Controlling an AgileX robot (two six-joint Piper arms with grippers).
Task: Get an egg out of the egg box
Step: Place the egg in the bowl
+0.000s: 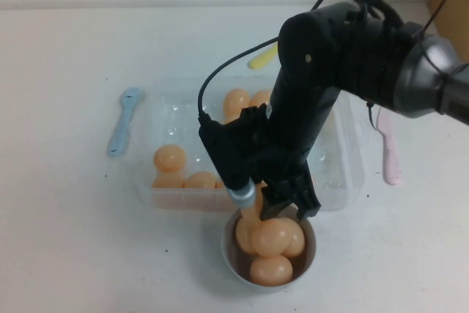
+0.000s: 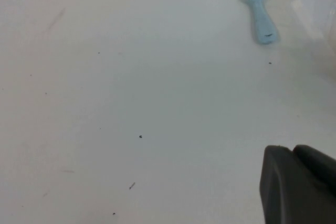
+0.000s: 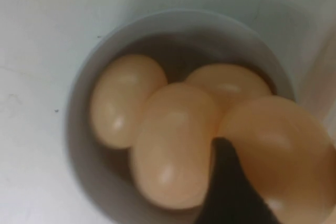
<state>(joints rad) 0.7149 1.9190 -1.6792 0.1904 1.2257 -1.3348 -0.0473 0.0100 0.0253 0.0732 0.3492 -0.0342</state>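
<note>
The egg box [image 1: 346,175] is a clear plastic tray in the middle of the table, with several peach eggs [image 1: 170,157] in its cells, partly hidden by my right arm. My right gripper [image 1: 282,207] hangs just over a small bowl [image 1: 229,253] at the box's near side. In the right wrist view one black finger [image 3: 231,192] presses against a large close egg [image 3: 278,145] above three other eggs [image 3: 173,150] in the bowl [image 3: 79,114]. My left gripper [image 2: 294,153] is over bare table, its fingertips together and holding nothing.
A blue spoon [image 1: 123,121] lies left of the box and also shows in the left wrist view as the blue spoon [image 2: 260,17]. A pink spoon [image 1: 388,148] lies to the box's right, and a yellow utensil [image 1: 262,56] behind it.
</note>
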